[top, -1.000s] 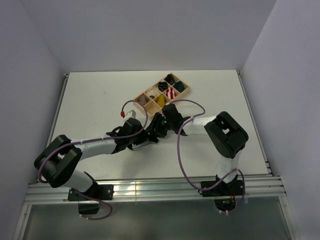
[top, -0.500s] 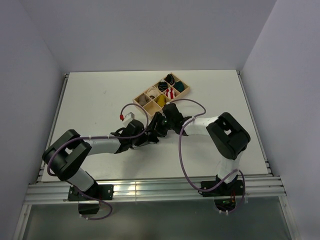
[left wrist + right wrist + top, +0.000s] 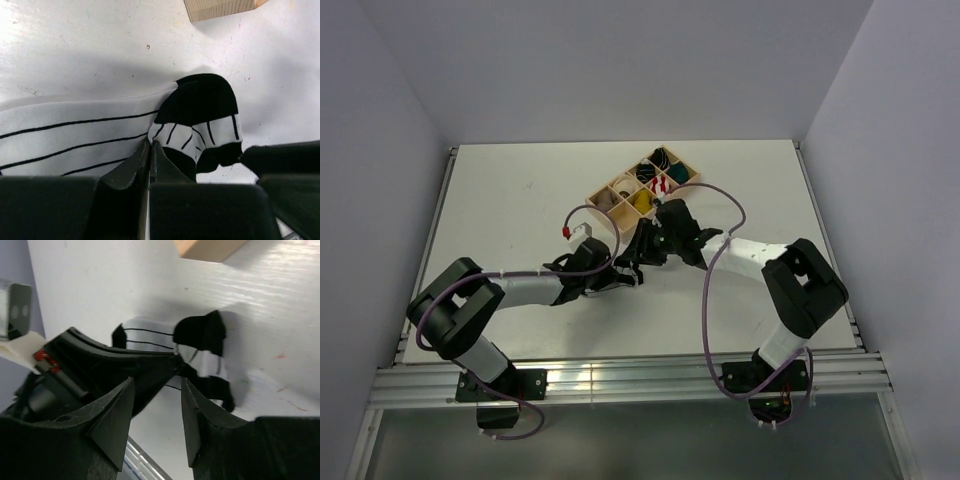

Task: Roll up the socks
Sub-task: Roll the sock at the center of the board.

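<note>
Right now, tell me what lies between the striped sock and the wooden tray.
Only bare table separates the sock from the tray corner; the left wrist view shows it.

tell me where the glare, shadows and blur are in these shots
left wrist: the table blows out white at top left, a soft shadow lies above the striped sock, and the left gripper is dark and blurred; right wrist: the right gripper is soft-edged too; top external: glare on the near rail.

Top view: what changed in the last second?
The left tool shut on the striped sock. The right arm swung its elbow rightward, and the right tool is open beside the sock. The tray stayed put.
</note>
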`<state>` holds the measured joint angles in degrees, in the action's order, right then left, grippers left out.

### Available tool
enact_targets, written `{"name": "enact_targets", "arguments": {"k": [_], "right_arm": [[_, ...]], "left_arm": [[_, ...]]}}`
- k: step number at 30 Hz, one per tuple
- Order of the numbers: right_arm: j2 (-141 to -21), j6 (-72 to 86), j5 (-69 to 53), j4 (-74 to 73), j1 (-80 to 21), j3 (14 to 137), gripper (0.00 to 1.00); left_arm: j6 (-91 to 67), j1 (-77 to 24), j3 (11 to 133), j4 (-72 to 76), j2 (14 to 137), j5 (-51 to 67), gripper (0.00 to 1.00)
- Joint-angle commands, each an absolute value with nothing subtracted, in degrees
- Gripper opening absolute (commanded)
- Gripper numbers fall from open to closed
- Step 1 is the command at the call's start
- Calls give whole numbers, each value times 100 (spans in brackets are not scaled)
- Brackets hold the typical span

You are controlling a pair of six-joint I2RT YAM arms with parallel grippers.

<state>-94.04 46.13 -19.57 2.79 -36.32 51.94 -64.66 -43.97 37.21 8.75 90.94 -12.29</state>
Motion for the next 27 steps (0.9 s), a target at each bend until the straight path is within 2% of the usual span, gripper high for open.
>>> {"name": "enact_targets", "arguments": {"k": [1,5,11,15,18,19,27], "right_arm": [[-9202,4245,-1970,343,-3385,4966,47],[-9176,4061,-1827,342,-3094,4790,38],[-9369,3797,-2372,553,-2821,4817,38],[-9316,3788,-2058,607,-2769,4711,37],[-9492,3657,-1960,370,-2690,4807,28],[-9553,3639,-1856,334,-2689,4834,21],[-9896,3472,-2196,413,-2698,4790,13]], "left_arm": [[-6144,-4403,3762,553,9272,-1319,6],[-6021,-4403,3814,527,9308,-1275,6],[-5836,-4412,3867,554,9351,-1187,6],[-5704,-4412,3867,519,9308,-1204,6],[-5555,-4412,3885,527,9290,-1169,6],[-5476,-4403,3902,519,9307,-1152,6],[-5247,-4403,3911,562,9334,-1037,6]]}}
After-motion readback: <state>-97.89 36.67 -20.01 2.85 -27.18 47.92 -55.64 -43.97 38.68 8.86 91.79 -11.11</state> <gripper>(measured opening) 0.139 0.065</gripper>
